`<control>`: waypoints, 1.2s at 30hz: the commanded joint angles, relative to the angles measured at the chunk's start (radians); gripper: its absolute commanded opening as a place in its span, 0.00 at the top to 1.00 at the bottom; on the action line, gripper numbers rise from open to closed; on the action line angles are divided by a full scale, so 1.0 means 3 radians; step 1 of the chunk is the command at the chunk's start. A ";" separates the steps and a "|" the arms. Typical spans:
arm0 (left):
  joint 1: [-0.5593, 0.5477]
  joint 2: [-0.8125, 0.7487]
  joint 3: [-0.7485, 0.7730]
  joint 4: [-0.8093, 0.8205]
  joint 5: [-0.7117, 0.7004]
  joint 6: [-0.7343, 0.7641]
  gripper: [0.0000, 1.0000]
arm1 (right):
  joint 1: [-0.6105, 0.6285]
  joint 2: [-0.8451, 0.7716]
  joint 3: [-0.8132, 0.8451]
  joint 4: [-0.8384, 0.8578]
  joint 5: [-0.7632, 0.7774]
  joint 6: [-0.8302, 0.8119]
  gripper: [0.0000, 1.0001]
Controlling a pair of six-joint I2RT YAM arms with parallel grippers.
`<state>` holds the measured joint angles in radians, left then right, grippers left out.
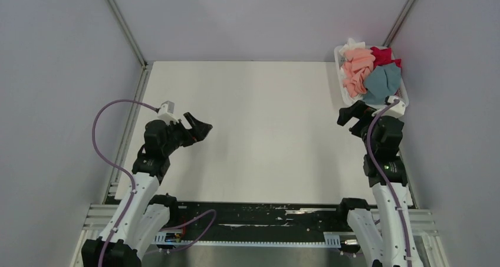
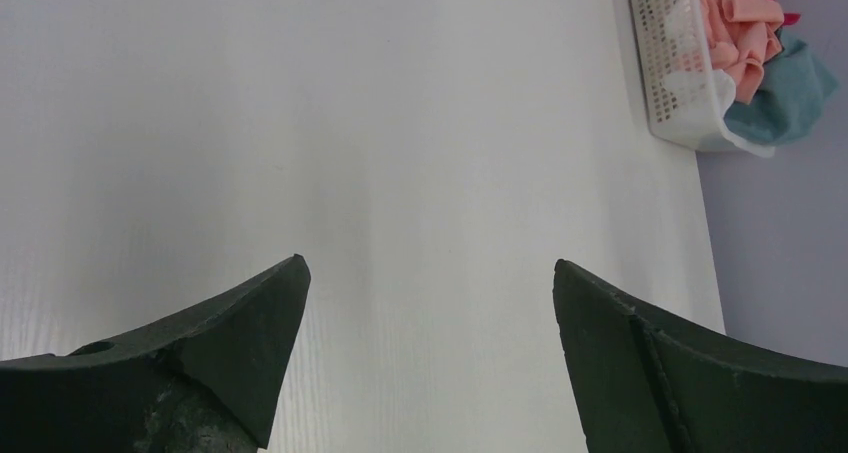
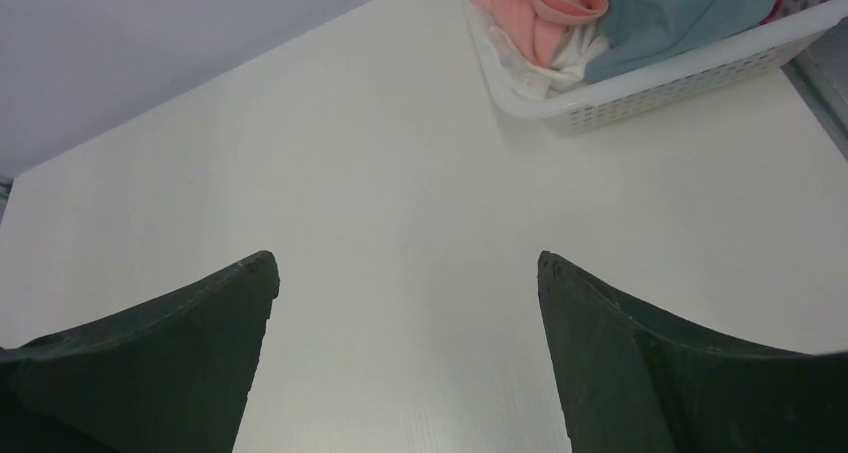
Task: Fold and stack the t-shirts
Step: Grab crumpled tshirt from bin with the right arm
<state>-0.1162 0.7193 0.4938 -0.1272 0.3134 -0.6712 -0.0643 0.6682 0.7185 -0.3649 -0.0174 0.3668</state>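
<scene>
The t-shirts lie crumpled in a white slatted basket (image 1: 340,66) at the table's far right corner: a salmon pink one (image 1: 357,69), a blue-grey one (image 1: 383,81), a crimson one (image 1: 382,55) and a white one (image 1: 354,44). The pink shirt (image 2: 740,23) and blue-grey shirt (image 2: 795,93) show in the left wrist view, and again in the right wrist view (image 3: 535,3) (image 3: 680,8). My left gripper (image 1: 200,127) is open and empty over the table's left side. My right gripper (image 1: 351,115) is open and empty just in front of the basket.
The white table top (image 1: 259,131) lies between the two arms. Grey walls enclose it on the left, back and right. A black rail (image 1: 253,217) with cables runs along the near edge by the arm bases.
</scene>
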 commanded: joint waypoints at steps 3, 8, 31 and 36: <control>-0.0001 0.0278 0.0198 0.0407 0.0149 -0.0021 0.00 | -0.0011 0.0383 0.0488 0.0149 0.0835 -0.0188 0.00; -0.0006 0.0405 0.0196 0.0497 0.0116 0.0013 0.00 | -0.0382 0.1395 0.1048 0.0147 0.0892 -0.0353 0.00; -0.0002 0.0652 0.0300 0.0190 -0.0214 0.0138 0.00 | -0.1060 0.3720 0.2696 0.0229 0.0019 -0.0227 1.00; -0.0007 0.0602 0.0302 0.0170 -0.0200 0.0123 0.00 | -0.1095 0.3203 0.2872 0.0243 0.0439 -0.0299 1.00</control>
<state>-0.1162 0.9176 0.5457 -0.0799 0.2588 -0.6479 -0.3790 1.8023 1.4811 -0.3450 0.0200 0.2913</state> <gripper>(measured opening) 1.000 0.061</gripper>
